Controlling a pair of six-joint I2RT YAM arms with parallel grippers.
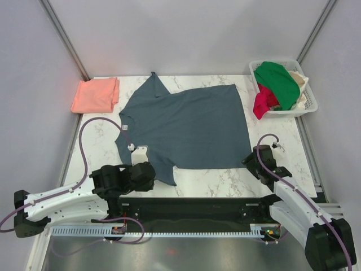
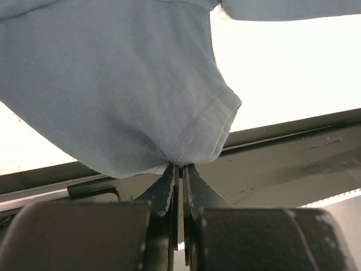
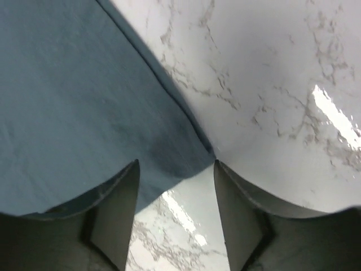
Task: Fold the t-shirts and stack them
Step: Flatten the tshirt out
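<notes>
Slate-blue t-shirt (image 1: 186, 127) lies spread flat across the middle of the white marble tabletop (image 1: 225, 180), collar to the left, bottom hem to the right. One sleeve points to the far side; the other lies at the near left.

Left arm (image 1: 62, 200) reaches in from the near left. Left jaws are closed tight on the stitched hem of the near sleeve (image 2: 194, 141). The cloth gathers into the pinch, with both fingertips (image 2: 163, 189) pressed together.

Right arm (image 1: 293, 200) is at the near right. Right jaws stand apart, holding nothing, set either side of the shirt's near-right hem corner (image 3: 186, 164). The corner lies flat on the marble between the two fingers (image 3: 115, 217).

Salmon-pink t-shirt (image 1: 96, 95) sits folded at the far-left corner, just left of the blue one.

White plastic basket (image 1: 310, 104) is at the far-right corner. It holds a green garment (image 1: 276, 82), a red garment (image 1: 262, 104) spilling over its left rim, and a cream garment (image 1: 302, 82).
</notes>
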